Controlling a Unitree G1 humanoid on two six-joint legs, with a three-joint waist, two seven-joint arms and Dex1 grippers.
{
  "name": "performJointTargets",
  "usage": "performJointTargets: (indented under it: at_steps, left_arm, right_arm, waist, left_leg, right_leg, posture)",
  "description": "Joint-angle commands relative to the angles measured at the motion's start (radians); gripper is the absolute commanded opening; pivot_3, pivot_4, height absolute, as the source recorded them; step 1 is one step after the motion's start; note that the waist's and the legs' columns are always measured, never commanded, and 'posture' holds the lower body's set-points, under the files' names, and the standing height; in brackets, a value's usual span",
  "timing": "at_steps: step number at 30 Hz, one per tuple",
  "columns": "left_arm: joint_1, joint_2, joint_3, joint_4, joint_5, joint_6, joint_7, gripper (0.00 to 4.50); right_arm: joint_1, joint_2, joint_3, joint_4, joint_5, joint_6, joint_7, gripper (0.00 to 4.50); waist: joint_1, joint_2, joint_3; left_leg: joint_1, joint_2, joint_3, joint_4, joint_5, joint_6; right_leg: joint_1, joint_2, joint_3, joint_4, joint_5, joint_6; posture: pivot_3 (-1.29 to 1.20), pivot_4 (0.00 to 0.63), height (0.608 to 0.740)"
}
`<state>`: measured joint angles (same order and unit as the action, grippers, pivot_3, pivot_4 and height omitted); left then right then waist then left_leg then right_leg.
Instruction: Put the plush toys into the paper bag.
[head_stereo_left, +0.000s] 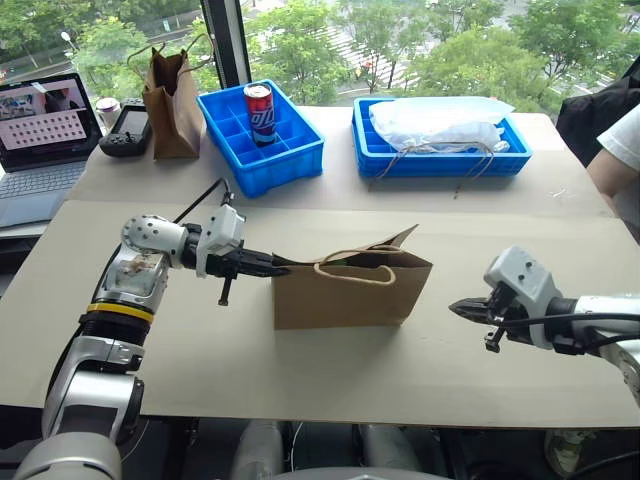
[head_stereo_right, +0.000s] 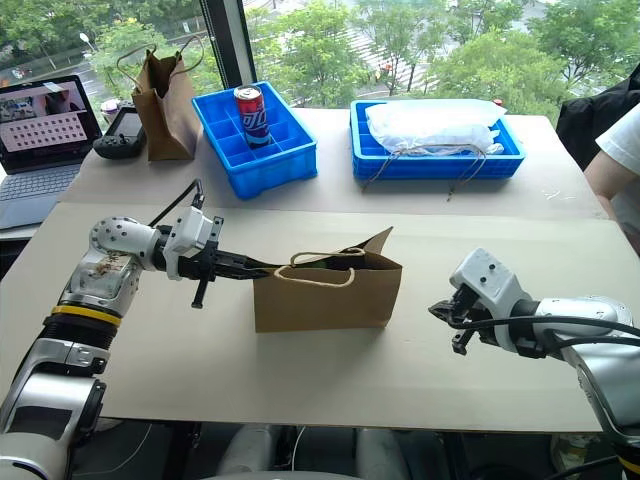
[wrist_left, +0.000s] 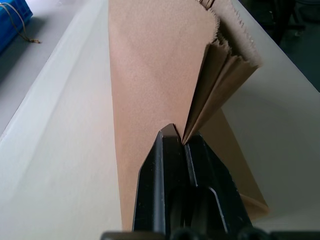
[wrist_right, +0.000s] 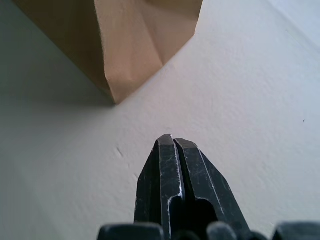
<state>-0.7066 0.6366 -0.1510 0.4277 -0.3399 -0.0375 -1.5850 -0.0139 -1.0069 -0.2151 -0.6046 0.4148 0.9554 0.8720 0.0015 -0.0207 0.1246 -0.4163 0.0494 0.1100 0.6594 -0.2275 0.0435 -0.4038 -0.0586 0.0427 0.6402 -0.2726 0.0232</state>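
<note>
Right at the middle of the table (head_stereo_left: 200, 370) sits the paper bag (head_stereo_left: 345, 295), upright, mouth up, cord handles flopped over the front. My left gripper (head_stereo_left: 280, 265) is pinched tight on the bag's top edge at its left corner, and my guess is that's just to keep the thing steady and the mouth from folding shut. Right gripper (head_stereo_left: 455, 307) is closed too, holding nothing, parked above the tabletop well off the bag's right side, tips aimed back toward it.

Can't spot either plush toy on the table; there's a hint of green inside the mouth of the bag, so they may already be in there, but I can't tell for sure.

Back row: a narrower brown bag (head_stereo_left: 172, 105), a blue divided bin (head_stereo_left: 300, 150) with a soda can (head_stereo_left: 258, 112) in it, another blue tray (head_stereo_left: 365, 145) holding a white drawstring sack (head_stereo_left: 440, 122), plus a laptop (head_stereo_left: 45, 130). A person's sleeve (head_stereo_left: 622, 140) sits at the far right edge. None of it crowds the bag.
</note>
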Motion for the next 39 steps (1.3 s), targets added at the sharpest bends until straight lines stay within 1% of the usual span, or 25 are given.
performJointTargets:
  at_steps: [1,5,6,9,10,11,14,16,19,20,22,25,27,29,31,34,37,39]
  left_arm:
    - [-0.037,0.006,-0.001,0.015,-0.013,-0.019,-0.029,0.01]
    - [-0.064,-0.014,0.004,0.092,0.024,-0.038,-0.021,0.01]
    - [-0.075,-0.016,0.013,0.111,0.023,-0.035,-0.016,0.29]
    - [-0.09,0.015,0.049,0.119,-0.005,0.044,-0.019,0.87]
    - [-0.088,0.032,0.069,0.109,-0.018,0.071,-0.016,1.3]
    - [-0.086,0.043,0.087,0.101,-0.027,0.087,-0.012,1.55]
    - [-0.077,0.094,0.142,0.054,-0.057,0.183,0.019,2.69]
    - [-0.066,0.127,0.176,0.032,-0.076,0.241,0.035,3.25]
    - [-0.031,0.189,0.248,-0.012,-0.116,0.338,0.066,4.33]
    - [-0.01,0.209,0.277,-0.035,-0.132,0.374,0.09,4.42]
    - [0.056,0.242,0.337,-0.095,-0.151,0.421,0.144,4.42]
    - [0.222,0.284,0.389,-0.225,-0.153,0.467,0.195,4.42]
    - [0.317,0.278,0.415,-0.305,-0.144,0.523,0.293,4.42]
    - [0.404,0.256,0.437,-0.385,-0.119,0.521,0.389,4.42]
    - [0.483,0.239,0.446,-0.457,-0.123,0.502,0.417,4.42]
    - [0.53,0.202,0.453,-0.533,-0.153,0.511,0.469,4.42]
    - [0.519,0.184,0.425,-0.531,-0.132,0.473,0.492,4.42]
    - [0.498,0.179,0.411,-0.518,-0.142,0.474,0.488,4.42]
  right_arm:
    - [-0.009,-0.015,-0.024,0.009,0.001,-0.038,0.002,0.0]
    - [-0.022,-0.014,-0.002,0.023,0.004,-0.056,0.002,0.0]
    - [-0.025,-0.012,-0.001,0.028,0.006,-0.06,0.003,0.0]
    - [-0.045,0.002,-0.011,0.06,0.02,-0.083,0.012,0.0]
    - [-0.052,0.004,-0.015,0.073,0.025,-0.094,0.021,0.0]
    - [-0.057,0.006,-0.02,0.084,0.03,-0.103,0.028,0.0]
    - [-0.072,-0.01,-0.029,0.133,0.029,-0.141,0.054,0.0]
    - [-0.08,-0.019,-0.033,0.157,0.032,-0.155,0.069,0.0]
    - [-0.095,-0.031,-0.043,0.183,0.043,-0.169,0.093,0.0]
    - [-0.103,-0.033,-0.049,0.185,0.052,-0.168,0.098,0.0]
    - [-0.112,-0.031,-0.07,0.172,0.083,-0.158,0.11,0.0]
    - [-0.103,-0.017,-0.107,0.128,0.133,-0.137,0.113,0.0]
    - [-0.093,-0.003,-0.128,0.103,0.159,-0.124,0.095,0.0]
    - [-0.069,0.013,-0.154,0.074,0.18,-0.123,0.082,0.0]
    - [-0.053,0.046,-0.189,0.049,0.212,-0.116,0.053,0.0]
    - [-0.035,0.1,-0.238,0.017,0.261,-0.104,0.008,0.0]
    - [-0.014,0.116,-0.26,0.007,0.272,-0.099,-0.019,0.0]
    - [-0.001,0.112,-0.259,0.015,0.265,-0.108,-0.032,0.0]
  waist:
    - [0.0,0.0,0.0]
    - [0.0,0.0,0.0]
    - [0.0,0.0,0.0]
    - [0.0,0.0,0.0]
    - [-0.002,0.0,0.0]
    - [-0.004,0.0,0.0]
    - [-0.009,-0.001,0.0]
    - [-0.01,-0.001,0.0]
    - [-0.012,-0.001,0.0]
    - [-0.014,-0.001,0.0]
    - [-0.015,0.0,0.0]
    - [-0.019,0.0,0.0]
    - [-0.015,0.0,0.0]
    - [-0.008,-0.001,0.001]
    - [0.002,-0.001,0.001]
    - [0.01,-0.001,0.001]
    - [0.011,-0.001,0.001]
    - [0.01,-0.001,0.001]
  left_leg:
    - [0.0,0.0,0.0,0.0,0.0,0.0]
    - [0.0,0.0,0.0,0.0,0.0,0.0]
    - [0.0,0.0,0.0,0.0,0.0,0.0]
    - [0.0,0.0,0.0,0.0,0.0,0.0]
    - [0.0,0.0,0.0,0.0,0.0,0.0]
    - [0.0,0.0,0.0,0.0,0.0,0.0]
    - [0.0,0.001,-0.001,0.0,0.0,0.0]
    - [0.0,0.0,-0.001,0.0,0.0,0.0]
    - [0.0,0.001,0.0,0.0,0.0,0.0]
    - [0.0,0.001,0.0,0.0,0.0,0.0]
    - [0.0,0.002,0.0,0.0,0.0,0.0]
    - [0.001,0.002,0.0,0.0,0.0,0.0]
    - [0.002,0.003,0.0,-0.001,0.0,0.0]
    - [0.001,0.003,-0.001,-0.001,0.0,0.0]
    - [0.002,0.002,-0.001,0.0,0.0,0.0]
    - [0.002,0.002,0.0,0.0,0.0,0.0]
    - [0.002,0.002,0.0,0.0,0.0,-0.001]
    - [0.002,0.002,0.0,0.0,0.0,-0.001]
  right_leg:
    - [0.0,0.0,0.0,0.0,0.0,0.0]
    - [0.0,0.0,0.0,0.0,0.0,0.0]
    - [0.0,0.0,0.0,0.0,0.0,0.0]
    - [0.0,0.0,0.0,0.0,0.0,0.0]
    - [0.0,0.0,0.0,0.0,0.0,0.0]
    - [0.0,0.0,0.0,0.0,0.0,0.0]
    - [0.0,0.001,0.0,0.001,0.0,0.0]
    - [0.0,0.001,0.0,0.001,0.0,0.0]
    - [0.0,0.0,0.0,0.001,0.0,0.0]
    - [0.0,0.0,0.0,0.001,0.0,0.0]
    - [0.0,0.0,0.0,0.002,0.0,0.0]
    - [-0.001,0.0,0.0,0.002,0.0,0.0]
    - [0.0,-0.001,0.0,0.003,0.0,0.0]
    - [0.0,-0.001,0.0,0.003,0.0,0.0]
    - [0.001,-0.003,0.0,0.002,0.0,0.0]
    - [0.001,-0.003,0.0,0.002,0.0,0.0]
    - [0.002,-0.003,0.0,0.002,0.0,0.0]
    - [0.002,-0.003,0.0,0.002,0.0,0.0]
  posture:
    - [0.0,0.15,0.736]
    - [0.0,0.15,0.736]
    - [0.0,0.15,0.736]
    - [0.0,0.15,0.736]
    - [0.0,0.15,0.736]
    - [0.0,0.15,0.736]
    - [0.0,0.15,0.736]
    - [0.0,0.15,0.736]
    - [0.0,0.15,0.736]
    - [0.0,0.15,0.736]
    - [0.0,0.15,0.736]
    - [0.0,0.15,0.736]
    - [0.0,0.15,0.736]
    - [0.0,0.15,0.736]
    - [0.0,0.15,0.736]
    - [0.0,0.15,0.736]
    - [0.0,0.15,0.736]
    - [0.0,0.15,0.736]
